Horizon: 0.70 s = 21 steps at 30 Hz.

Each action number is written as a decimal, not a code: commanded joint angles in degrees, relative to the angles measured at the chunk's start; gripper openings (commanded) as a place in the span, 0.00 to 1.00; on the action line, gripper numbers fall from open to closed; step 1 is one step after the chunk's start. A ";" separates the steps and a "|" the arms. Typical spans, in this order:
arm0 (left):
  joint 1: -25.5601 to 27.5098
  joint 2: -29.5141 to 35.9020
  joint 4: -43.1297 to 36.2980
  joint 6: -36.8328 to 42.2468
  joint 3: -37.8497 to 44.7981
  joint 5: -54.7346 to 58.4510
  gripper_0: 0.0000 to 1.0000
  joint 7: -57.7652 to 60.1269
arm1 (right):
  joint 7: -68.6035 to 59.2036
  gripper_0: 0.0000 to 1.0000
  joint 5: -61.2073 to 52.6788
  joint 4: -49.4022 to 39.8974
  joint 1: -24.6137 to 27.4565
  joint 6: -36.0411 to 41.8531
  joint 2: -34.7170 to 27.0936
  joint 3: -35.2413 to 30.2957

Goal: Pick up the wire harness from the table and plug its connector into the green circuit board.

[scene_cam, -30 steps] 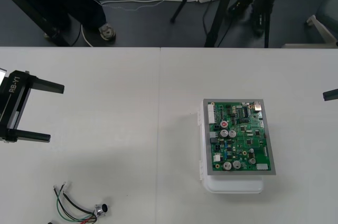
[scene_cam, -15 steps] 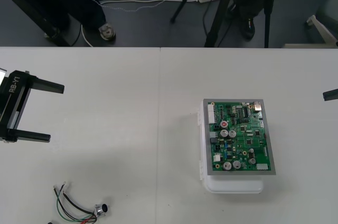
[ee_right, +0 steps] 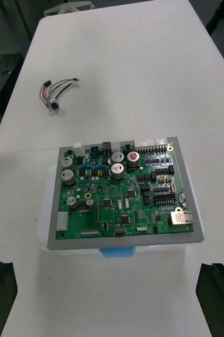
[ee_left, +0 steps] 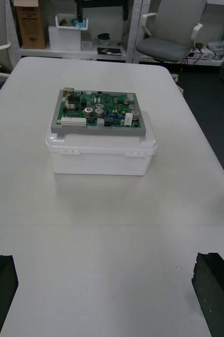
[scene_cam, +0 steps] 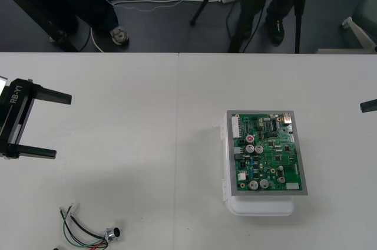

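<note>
Left claw (scene_cam: 63, 126): I have it at the left edge of the counter (scene_cam: 147, 102). Its fingers (scene_cam: 50, 95) stand wide apart with nothing between them and point toward the right.
Left claw, wrist view: my two fingers sit at the corners, with bare counter between them. The board faces them from further along the counter.
Right claw (ee_right: 109, 268): I have it at the right edge of the counter, level with the far end of the board. Its fingers (ee_right: 217, 295) stand wide apart and grip nothing.
Harness (scene_cam: 82, 235): it lies loose on the counter at the near left, nearer than my left claw and apart from it. Neither claw touches it.
Wires (scene_cam: 73, 223): red, black and green, curled together, with loose ends pointing to the far side.
Socket (scene_cam: 111, 235): round metal, at the right end of the harness, resting on the counter.
Plug: small and black, at the near left end of the harness.
Board (scene_cam: 268, 153): green, right of centre, flat on top of the base (scene_cam: 259, 207). It is well apart from the harness, and no wire is attached to it.
Base: white, resting on the counter, showing along the near and left sides of the board.
</note>
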 commanded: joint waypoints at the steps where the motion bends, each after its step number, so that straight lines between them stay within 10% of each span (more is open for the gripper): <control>1: 0.69 -0.44 -0.16 -0.85 0.74 -0.23 0.98 -2.80 | 2.37 1.00 -0.41 -0.76 -0.07 -0.42 -2.33 -0.08; 21: 2.63 -3.52 2.74 -1.56 -1.54 -1.46 0.98 -4.11 | 2.37 1.00 -0.41 -0.76 -0.07 -0.42 -2.33 -0.08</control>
